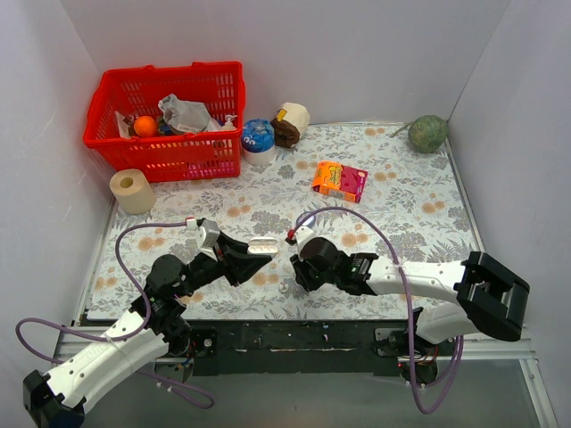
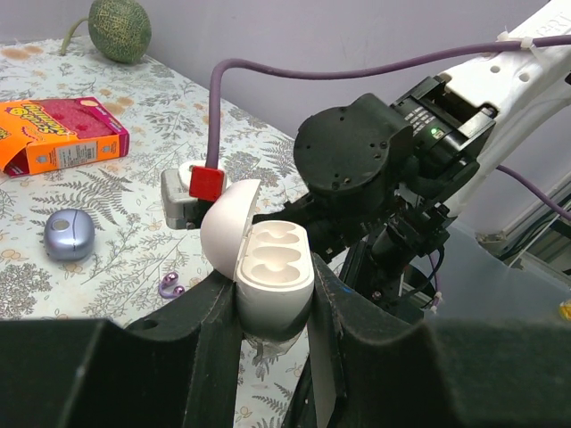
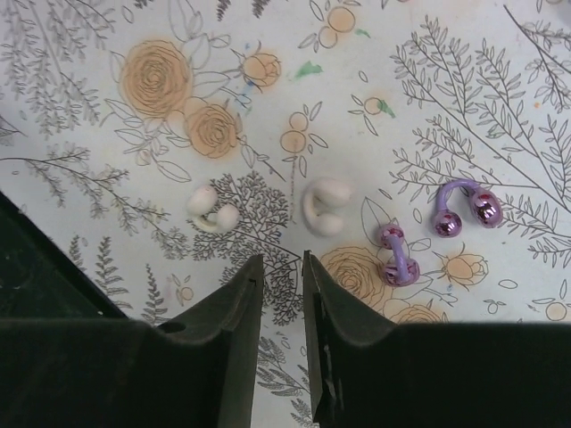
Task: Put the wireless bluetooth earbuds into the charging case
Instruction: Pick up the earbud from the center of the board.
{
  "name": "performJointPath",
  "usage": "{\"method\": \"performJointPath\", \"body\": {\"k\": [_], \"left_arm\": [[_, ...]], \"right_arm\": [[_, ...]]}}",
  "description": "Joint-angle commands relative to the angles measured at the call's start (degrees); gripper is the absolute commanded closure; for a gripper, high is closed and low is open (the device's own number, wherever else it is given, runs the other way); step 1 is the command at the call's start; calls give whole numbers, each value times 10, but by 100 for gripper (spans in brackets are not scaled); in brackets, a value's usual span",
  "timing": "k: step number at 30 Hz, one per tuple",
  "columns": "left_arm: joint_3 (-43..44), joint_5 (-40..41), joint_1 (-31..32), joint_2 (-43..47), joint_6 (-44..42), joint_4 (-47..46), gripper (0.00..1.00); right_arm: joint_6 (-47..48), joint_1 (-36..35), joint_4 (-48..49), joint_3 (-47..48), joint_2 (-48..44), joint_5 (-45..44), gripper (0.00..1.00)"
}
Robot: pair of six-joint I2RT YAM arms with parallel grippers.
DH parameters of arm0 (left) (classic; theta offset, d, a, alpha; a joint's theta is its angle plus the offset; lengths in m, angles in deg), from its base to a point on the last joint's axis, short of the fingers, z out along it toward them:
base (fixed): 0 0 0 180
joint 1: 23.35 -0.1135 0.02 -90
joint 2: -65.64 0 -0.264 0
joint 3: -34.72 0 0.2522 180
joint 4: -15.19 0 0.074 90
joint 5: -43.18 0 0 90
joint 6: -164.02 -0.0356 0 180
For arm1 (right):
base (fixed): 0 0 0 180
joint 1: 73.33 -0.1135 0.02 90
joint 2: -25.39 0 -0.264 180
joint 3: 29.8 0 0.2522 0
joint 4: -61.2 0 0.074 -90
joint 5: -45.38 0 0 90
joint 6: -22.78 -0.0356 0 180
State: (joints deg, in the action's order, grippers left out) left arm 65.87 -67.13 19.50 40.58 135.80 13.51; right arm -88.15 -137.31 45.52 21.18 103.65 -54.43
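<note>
Right claw (image 3: 283, 260) points down at the flowery cloth (image 3: 464, 98), its two fingers a little apart with nothing between them. Left claw (image 2: 273, 299) pinches the white charging case (image 2: 272, 254), which has its lid open and its cups facing up.

All four buds lie on the cloth, across the middle of the right wrist view. The white earbuds (image 3: 326, 205) are just above the fingertips, and the purple earbuds (image 3: 397, 254) are to their right. They look tiny, light, hard and slippery, so I think one could easily pop out. A soft pinch on the round body seems best.

A purple case (image 2: 70, 234) and an orange box (image 2: 53, 134) sit at the left of the left wrist view, out of the way. The nearest purple bud lies near the white one and could get bumped.
</note>
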Motion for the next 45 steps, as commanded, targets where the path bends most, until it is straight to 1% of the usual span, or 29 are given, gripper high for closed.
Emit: {"method": "performJointPath", "body": {"k": [1, 8, 13, 23, 33, 37, 45], "left_arm": [[12, 0, 0, -3, 3, -4, 100], [13, 1, 0, -3, 3, -2, 100], [12, 3, 0, 2, 2, 1, 100], [14, 3, 0, 0, -1, 4, 100], [14, 2, 0, -5, 2, 4, 100], [15, 1, 0, -6, 3, 5, 100], [15, 1, 0, -8, 4, 4, 100]], "right_arm": [[34, -9, -12, 41, -16, -9, 68], [84, -8, -29, 83, 44, 15, 68], [87, -2, -28, 95, 71, 15, 67], [89, 11, -32, 105, 97, 7, 66], [86, 23, -25, 92, 106, 12, 66], [84, 26, -25, 85, 105, 14, 65], [79, 30, -24, 73, 95, 1, 65]]}}
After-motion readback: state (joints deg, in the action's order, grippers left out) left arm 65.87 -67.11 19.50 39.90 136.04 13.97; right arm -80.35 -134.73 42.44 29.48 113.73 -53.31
